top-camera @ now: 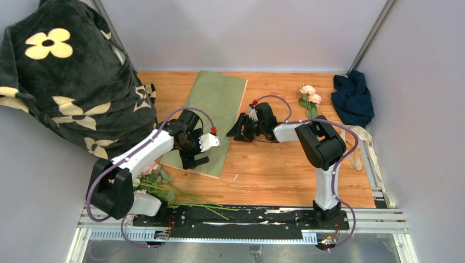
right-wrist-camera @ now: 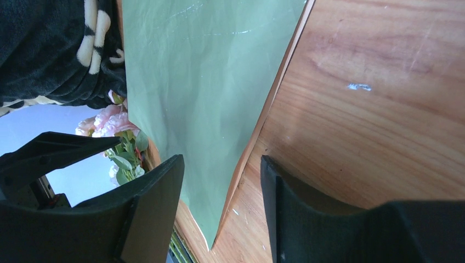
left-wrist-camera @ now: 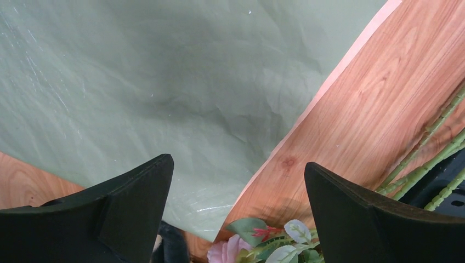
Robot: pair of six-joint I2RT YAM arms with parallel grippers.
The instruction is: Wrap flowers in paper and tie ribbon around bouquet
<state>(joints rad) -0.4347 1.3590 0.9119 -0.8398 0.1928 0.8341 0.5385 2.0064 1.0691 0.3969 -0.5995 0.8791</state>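
Wooden table (top-camera: 285, 175): an orange-brown plank top that carries everything below.
Black blanket with cream flower prints (top-camera: 66, 93): heaped at the far left, with its hem beside the sheet.
Large olive-green paper sheet (top-camera: 216, 104): this appears to be the object of the step in hand, which is squaring it up as a bed for the stems. To do this well, a finger should slide under the slightly raised right edge before pinching, and the sheet should be dragged low so it does not crease. It lies flat left of centre, green face up and faintly crumpled, with a tan rim showing along its edge.
Pink rose-like flowers on thin green stems (top-camera: 164, 186): these lie off the paper, by the left arm's base. A smaller pink sprig (top-camera: 310, 98) lies well apart at the far right.
Dark navy cloth (top-camera: 352, 98): bunched in the far right corner.
Cream ribbon (top-camera: 368, 137): probably the pale strip at the right edge.
Left gripper (left-wrist-camera: 236, 164): its jaws are spread wide and empty, above the paper's near corner.
Right gripper (right-wrist-camera: 220, 159): its jaws are parted and grip nothing, and they straddle the paper's right edge.
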